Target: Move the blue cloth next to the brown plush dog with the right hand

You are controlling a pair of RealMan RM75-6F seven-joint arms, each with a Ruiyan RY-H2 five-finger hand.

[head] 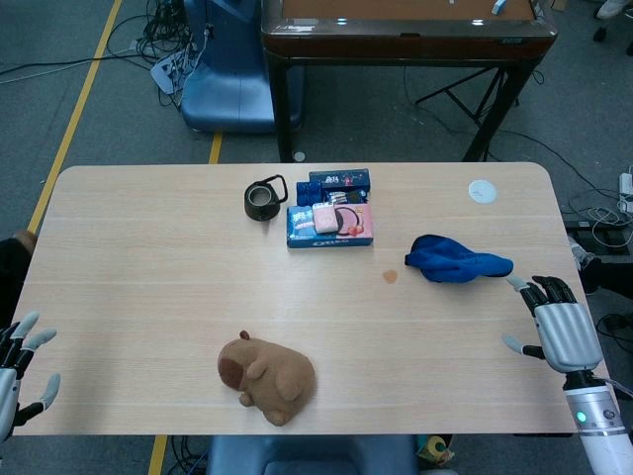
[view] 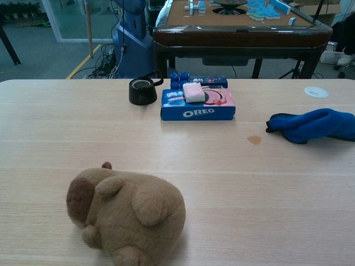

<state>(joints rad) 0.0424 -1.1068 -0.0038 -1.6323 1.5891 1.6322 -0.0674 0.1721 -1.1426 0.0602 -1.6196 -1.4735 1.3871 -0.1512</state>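
One blue cloth [head: 458, 259] lies well right of one brown plush dog [head: 267, 375]. Right hand [head: 562, 327] and left hand [head: 18, 366]: fingers spread, holding nothing.

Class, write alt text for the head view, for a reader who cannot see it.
A blue cloth lies untouched at the right of a wooden table, the open right hand just beside it. A brown plush dog sits near the front edge; an Oreo box and black cup stand behind.
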